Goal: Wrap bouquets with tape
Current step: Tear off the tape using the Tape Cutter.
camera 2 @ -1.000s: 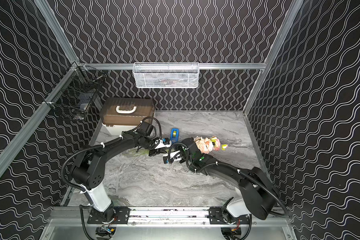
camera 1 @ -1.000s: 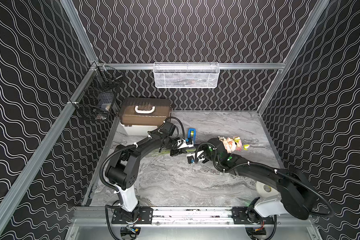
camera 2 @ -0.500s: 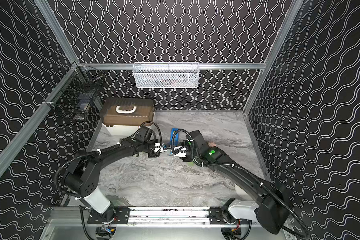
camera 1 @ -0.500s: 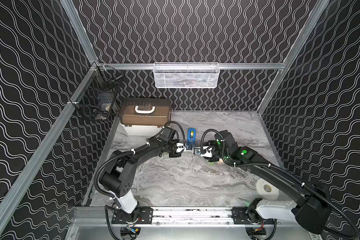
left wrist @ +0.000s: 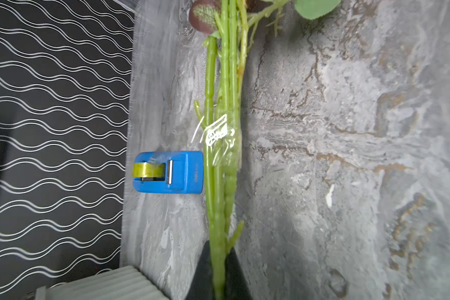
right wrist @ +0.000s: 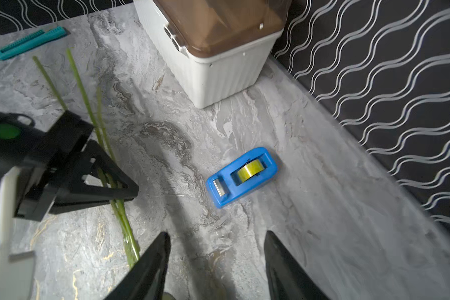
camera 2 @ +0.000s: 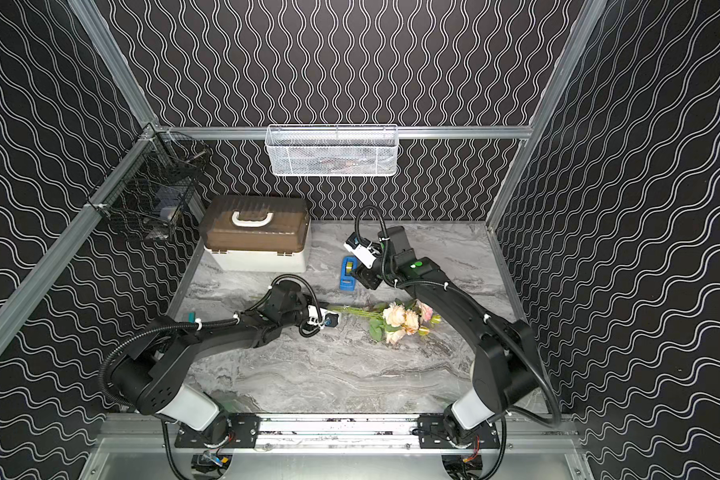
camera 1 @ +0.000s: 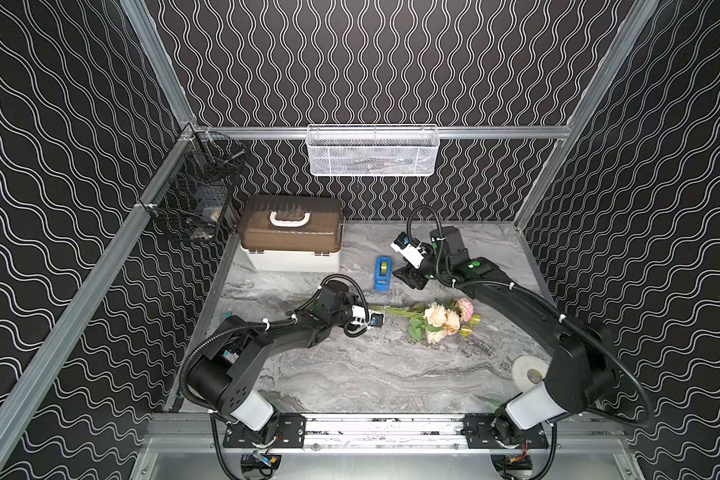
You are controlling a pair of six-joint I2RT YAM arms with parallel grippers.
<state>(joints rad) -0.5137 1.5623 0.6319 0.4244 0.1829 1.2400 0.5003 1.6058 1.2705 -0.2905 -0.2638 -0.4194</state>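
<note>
While the left end effector (left wrist: 218,253) is clenched on the stems, the bouquet (camera 1: 441,318) lies across the middle of the table (camera 1: 371,374), blooms to the right, with a band of clear tape (left wrist: 220,135) round the stems. Farther back, the right end effector (right wrist: 218,233) hangs released just beside the blue tape dispenser (camera 1: 382,272). I'd guess another strip is wanted: pinch the free end at its blade, pull low toward the stems, hold the bunch steady.

Pale pink and cream blooms top the green-stemmed bouquet (camera 1: 443,318) on a grey, marble-veined desk (camera 1: 371,374). Yellowish tape (right wrist: 250,170) in a bright blue dispenser (right wrist: 226,193). Black walls (camera 1: 371,62) carry white wavy lines; the white box (camera 1: 294,259) has a brown lid.
</note>
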